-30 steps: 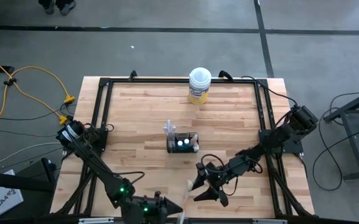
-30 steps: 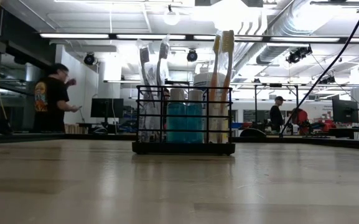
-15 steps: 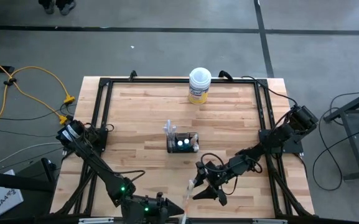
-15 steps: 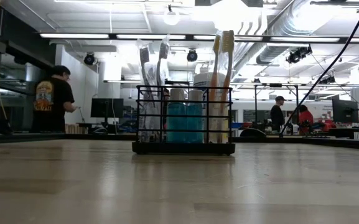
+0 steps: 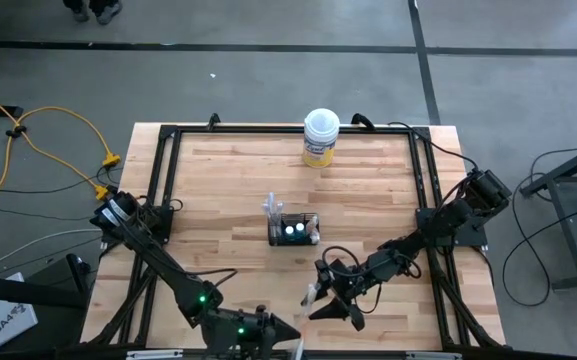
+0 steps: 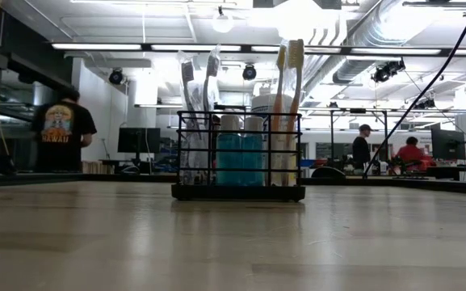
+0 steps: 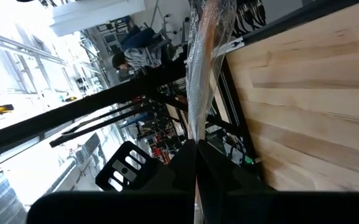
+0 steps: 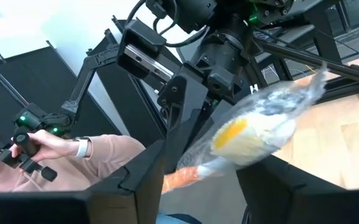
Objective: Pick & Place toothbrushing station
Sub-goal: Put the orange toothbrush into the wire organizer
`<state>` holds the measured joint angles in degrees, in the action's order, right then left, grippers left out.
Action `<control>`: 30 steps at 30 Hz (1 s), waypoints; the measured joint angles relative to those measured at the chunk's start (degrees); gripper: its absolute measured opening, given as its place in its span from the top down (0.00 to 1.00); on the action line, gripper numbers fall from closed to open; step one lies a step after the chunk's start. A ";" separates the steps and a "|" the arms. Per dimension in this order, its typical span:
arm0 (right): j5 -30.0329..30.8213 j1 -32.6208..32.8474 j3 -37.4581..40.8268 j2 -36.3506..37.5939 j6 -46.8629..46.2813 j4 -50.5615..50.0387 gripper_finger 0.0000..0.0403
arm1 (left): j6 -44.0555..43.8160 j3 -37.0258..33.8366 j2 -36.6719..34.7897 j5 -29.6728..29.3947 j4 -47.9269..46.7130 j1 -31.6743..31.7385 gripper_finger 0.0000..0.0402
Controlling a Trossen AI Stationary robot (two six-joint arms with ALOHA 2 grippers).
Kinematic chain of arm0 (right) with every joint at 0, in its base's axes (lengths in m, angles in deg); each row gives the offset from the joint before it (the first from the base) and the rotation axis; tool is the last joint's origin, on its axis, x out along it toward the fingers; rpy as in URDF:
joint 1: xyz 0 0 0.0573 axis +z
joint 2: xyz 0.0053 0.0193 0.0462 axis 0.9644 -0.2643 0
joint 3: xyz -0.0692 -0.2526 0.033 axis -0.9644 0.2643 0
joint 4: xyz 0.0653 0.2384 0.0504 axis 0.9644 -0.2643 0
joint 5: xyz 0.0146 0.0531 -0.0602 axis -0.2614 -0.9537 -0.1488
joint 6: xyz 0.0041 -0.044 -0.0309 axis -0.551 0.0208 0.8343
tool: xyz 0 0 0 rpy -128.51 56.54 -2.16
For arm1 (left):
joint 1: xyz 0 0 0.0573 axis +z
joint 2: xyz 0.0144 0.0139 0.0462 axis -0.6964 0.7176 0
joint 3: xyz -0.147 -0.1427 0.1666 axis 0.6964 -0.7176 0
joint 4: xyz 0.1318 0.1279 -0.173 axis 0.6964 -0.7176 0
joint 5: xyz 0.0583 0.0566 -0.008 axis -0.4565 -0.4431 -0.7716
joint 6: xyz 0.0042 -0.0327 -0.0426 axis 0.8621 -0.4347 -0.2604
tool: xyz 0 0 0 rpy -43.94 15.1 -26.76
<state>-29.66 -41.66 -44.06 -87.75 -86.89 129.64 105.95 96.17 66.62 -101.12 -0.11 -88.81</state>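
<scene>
Left end effector (image 5: 286, 335) clamped on wrapped toothbrush (image 7: 199, 74), right end effector (image 5: 320, 298) spread around its head.

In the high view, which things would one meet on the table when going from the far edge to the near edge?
Yellow round tub with white lid → black wire-mesh holder with toothbrushes and two white-capped tubes → right end effector around a wrapped toothbrush → left end effector at the near edge.

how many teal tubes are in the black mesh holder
2. Both teal tubes stand side by side in the middle of the black mesh holder: one on the left, one on the right, each white-capped, with toothbrushes either side. More could be hidden behind them.
</scene>
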 joint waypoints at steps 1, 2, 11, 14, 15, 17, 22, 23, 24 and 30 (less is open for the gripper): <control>0.00 0.00 0.00 0.00 -0.04 -0.11 0.57 | 0.00 0.00 0.00 -0.01 0.00 -0.02 1.00; 0.00 0.00 0.00 0.00 -0.05 -0.15 0.58 | 0.00 0.00 0.00 0.00 0.00 -0.09 1.00; 0.00 0.00 0.00 0.00 -0.03 -0.11 0.75 | -1.92 0.00 0.01 -0.04 -0.26 -0.11 1.00; 0.00 0.00 0.00 0.00 -0.03 -0.11 0.79 | -1.92 0.00 0.02 -0.05 -0.31 -0.11 1.00; 0.00 0.00 0.00 0.00 -0.03 -0.10 0.80 | -1.92 0.00 0.02 -0.07 -0.31 -0.11 1.00; 0.00 0.00 0.00 0.00 -0.03 -0.09 0.83 | -1.92 0.00 0.02 -0.09 -0.31 -0.11 1.00; 0.00 -0.02 0.00 0.00 -0.03 -0.09 0.89 | -1.92 0.00 0.02 -0.12 -0.31 -0.11 1.00; -0.03 -0.02 0.00 0.00 -0.03 -0.09 0.90 | -1.92 0.00 0.02 -0.13 -0.31 -0.11 1.00; -0.15 -0.02 0.00 0.00 -0.03 -0.06 0.92 | -1.91 0.00 0.02 -0.13 -0.34 -0.11 1.00; -0.42 -0.16 0.00 0.00 -0.18 0.05 0.97 | -1.90 -0.04 0.07 -0.20 -0.46 -0.13 1.00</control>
<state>-30.08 -41.82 -44.06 -87.75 -87.08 129.69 104.04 96.13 66.68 -101.32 -0.57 -88.94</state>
